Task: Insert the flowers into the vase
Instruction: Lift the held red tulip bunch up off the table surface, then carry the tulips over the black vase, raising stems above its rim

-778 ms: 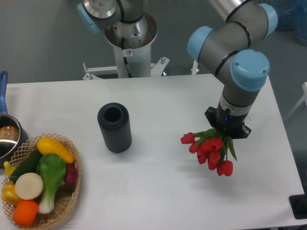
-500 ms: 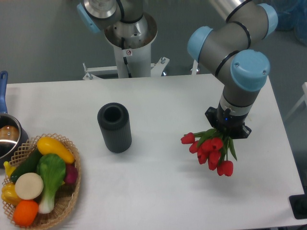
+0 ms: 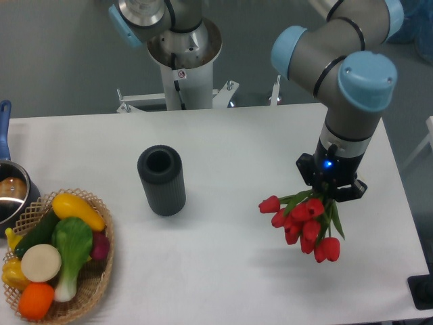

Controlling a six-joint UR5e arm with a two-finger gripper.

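**Tulips are up, vase is way over there**

So your end effector (image 3: 329,191) is pinching the flowers (image 3: 306,222) by the stems, over the right side of the bench (image 3: 223,271), closer to the front edge than the back. The shadow underneath makes it look like the bunch hangs clear of the surface. The vase (image 3: 162,180) stands upright well apart from them, left of the bench's middle, mouth open to the camera.

What I'd worry about: the bunch looks wider than that mouth. The red heads fan out down and to the front-left, with 1 poking off to the left, and the green leaves stick out too. You can't really see the stem ends, they're hidden under the end effector, so which way it needs turning is a guess. If you come in off-centre or tilted, a head or leaf could catch the rim and tip the vase, since it's tall and narrow. A loose pinch could also let the stems slip on the way over.

Stuff near the left edge, the basket (image 3: 95,284) of veg and the pot (image 3: 10,193), shouldn't be in your path.
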